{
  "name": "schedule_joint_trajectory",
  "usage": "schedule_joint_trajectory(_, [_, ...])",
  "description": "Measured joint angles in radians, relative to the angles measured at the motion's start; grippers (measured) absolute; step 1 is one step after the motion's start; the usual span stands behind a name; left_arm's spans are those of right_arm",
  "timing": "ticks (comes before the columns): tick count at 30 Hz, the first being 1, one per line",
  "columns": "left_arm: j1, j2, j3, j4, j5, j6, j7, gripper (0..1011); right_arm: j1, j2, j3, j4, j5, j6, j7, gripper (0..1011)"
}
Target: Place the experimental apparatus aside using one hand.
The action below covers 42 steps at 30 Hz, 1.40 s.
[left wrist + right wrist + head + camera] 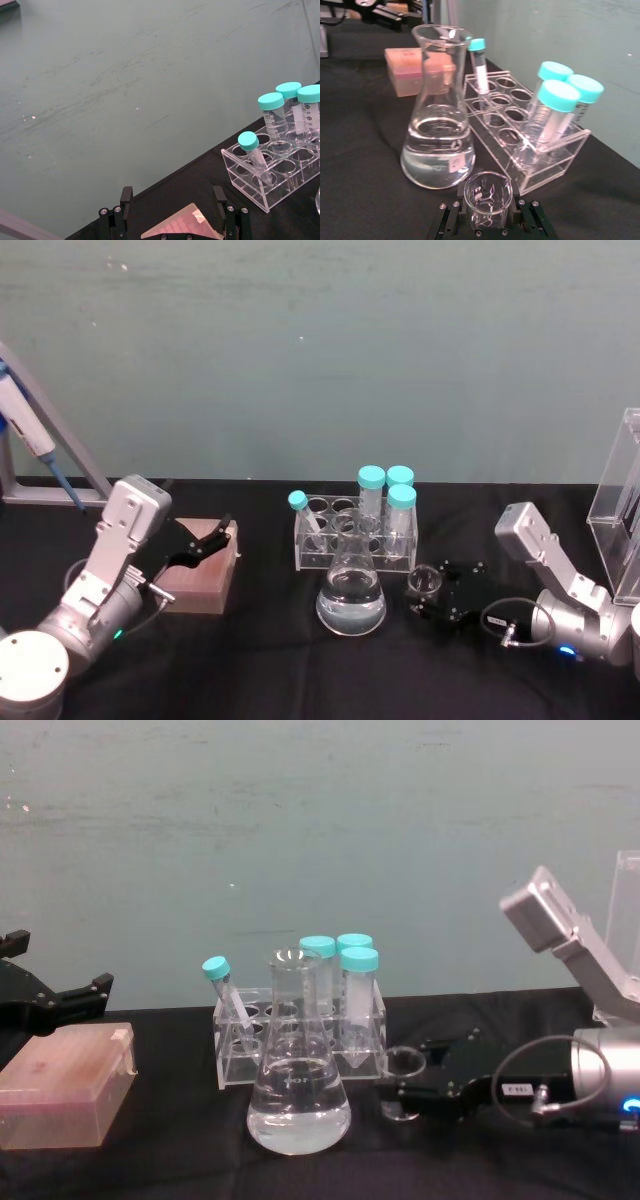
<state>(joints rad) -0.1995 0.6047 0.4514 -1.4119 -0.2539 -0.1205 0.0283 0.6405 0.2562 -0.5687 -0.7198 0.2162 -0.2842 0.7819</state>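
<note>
Our right gripper (427, 588) clasps the small beaker (487, 199), lower right of centre.
The flask (351, 590) stands just left; our left gripper (208, 540) gapes over the pink box (200, 582), lower left.

Beside the black right gripper (426, 592), the beaker (424, 580) and flask (351, 592) are clear, the tube caps (401, 496) teal, the tablecloth (260, 665) black, the farther box (200, 585) pink.
</note>
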Motion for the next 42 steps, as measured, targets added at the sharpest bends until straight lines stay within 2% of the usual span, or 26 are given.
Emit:
schedule_joint_trajectory(8, [0.000,0.000,0.000,0.000,0.000,0.000,0.000,1000,-0.002,0.002,0.025,-0.004,0.004,0.011,-0.043,461])
schedule_joint_trajectory(18, [0.000,0.000,0.000,0.000,0.000,0.000,0.000,1000,0.000,-0.005,0.075,0.000,0.003,0.033,-0.142,461])
schedule_joint_trajectory(33, [0.000,0.000,0.000,0.000,0.000,0.000,0.000,1000,0.036,-0.037,0.148,0.050,-0.062,0.064,-0.351,461])
schedule_joint_trajectory(42, [0.000,0.000,0.000,0.000,0.000,0.000,0.000,1000,0.048,-0.058,0.183,0.077,-0.084,0.078,-0.426,461])
